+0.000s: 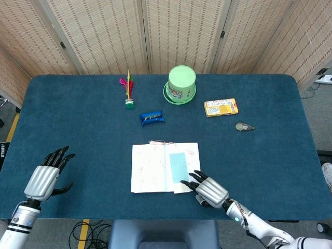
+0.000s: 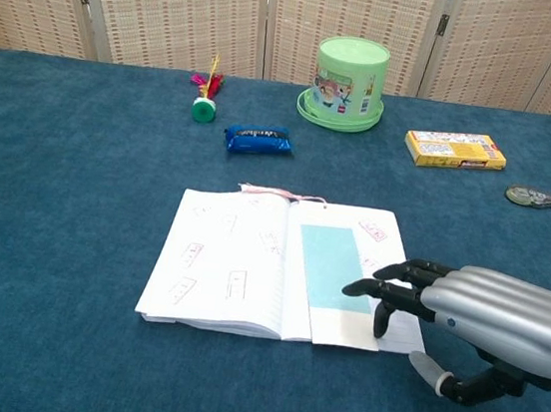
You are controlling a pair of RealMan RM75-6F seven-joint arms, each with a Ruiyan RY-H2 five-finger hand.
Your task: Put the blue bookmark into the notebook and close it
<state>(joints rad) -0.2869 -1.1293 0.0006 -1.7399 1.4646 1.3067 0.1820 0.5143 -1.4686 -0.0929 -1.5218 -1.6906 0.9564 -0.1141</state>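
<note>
The white notebook (image 1: pixel 155 167) (image 2: pixel 233 261) lies open near the table's front edge. A blue bookmark (image 1: pixel 177 166) (image 2: pixel 331 270) lies straight on its right page, its white lower end at the page's front edge. My right hand (image 1: pixel 208 190) (image 2: pixel 478 316) hovers over the notebook's front right corner, fingers spread and pointing left, fingertips (image 2: pixel 361 289) at the bookmark's lower right edge. It holds nothing. My left hand (image 1: pixel 45 177) is open above the table far to the left, seen only in the head view.
At the back stand a green tub (image 1: pixel 181 83) (image 2: pixel 348 81) on its lid, a shuttlecock toy (image 1: pixel 128 91), a blue packet (image 1: pixel 152 118) (image 2: pixel 257 141), a yellow box (image 1: pixel 221 107) (image 2: pixel 455 150) and a tape dispenser (image 1: pixel 244 126) (image 2: pixel 536 198).
</note>
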